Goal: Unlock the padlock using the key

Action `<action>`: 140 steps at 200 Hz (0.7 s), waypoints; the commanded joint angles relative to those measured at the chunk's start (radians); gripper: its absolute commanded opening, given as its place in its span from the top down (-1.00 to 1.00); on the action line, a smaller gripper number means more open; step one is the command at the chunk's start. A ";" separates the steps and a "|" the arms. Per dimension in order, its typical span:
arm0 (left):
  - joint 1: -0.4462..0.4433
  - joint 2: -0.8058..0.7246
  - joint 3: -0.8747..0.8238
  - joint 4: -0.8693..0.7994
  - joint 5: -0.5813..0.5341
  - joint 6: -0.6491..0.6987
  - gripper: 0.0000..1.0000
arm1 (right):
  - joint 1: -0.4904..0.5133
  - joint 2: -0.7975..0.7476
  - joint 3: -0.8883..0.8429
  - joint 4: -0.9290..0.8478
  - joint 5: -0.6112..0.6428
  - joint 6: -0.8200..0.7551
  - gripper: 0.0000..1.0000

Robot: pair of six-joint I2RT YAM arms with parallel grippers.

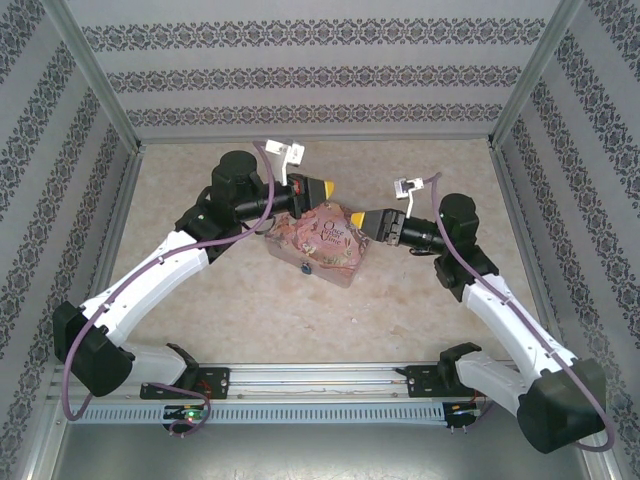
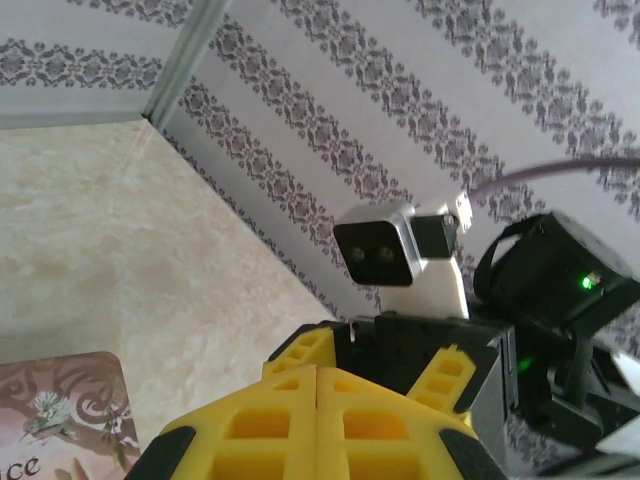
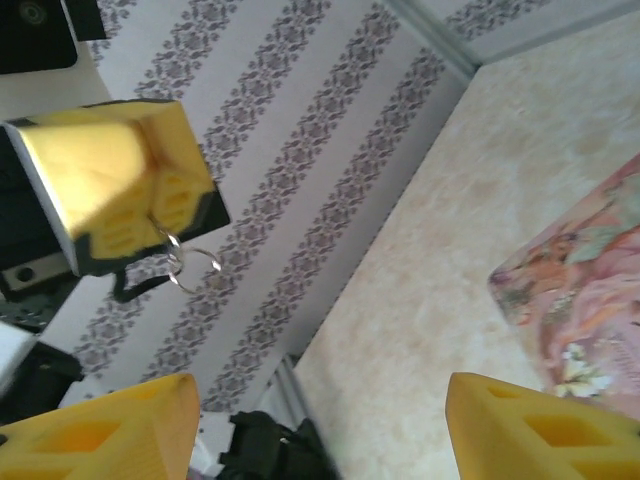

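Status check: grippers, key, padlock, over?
Left gripper shut on the key, its ring dangling. Right gripper open, at the tin's far right corner. Padlock on tin's near side, key not there yet.

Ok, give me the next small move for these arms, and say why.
Probably bring the right gripper to the left gripper, shut on a wire key ring, to take over the key. The right gripper stands open and empty beside it, so the left one seems to carry the key, though I cannot make it out.
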 commanded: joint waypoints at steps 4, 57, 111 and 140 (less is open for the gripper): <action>0.008 0.013 0.037 -0.082 0.075 0.145 1.00 | 0.031 0.004 0.040 0.152 -0.052 0.088 -0.33; 0.008 0.030 0.042 -0.063 0.103 0.145 1.00 | 0.090 0.045 0.048 0.198 -0.008 0.086 -0.17; 0.007 0.043 0.043 -0.027 0.120 0.113 1.00 | 0.135 0.077 0.060 0.248 0.014 0.075 0.02; 0.008 0.040 0.036 -0.021 0.116 0.104 1.00 | 0.147 0.088 0.052 0.267 0.026 0.075 0.11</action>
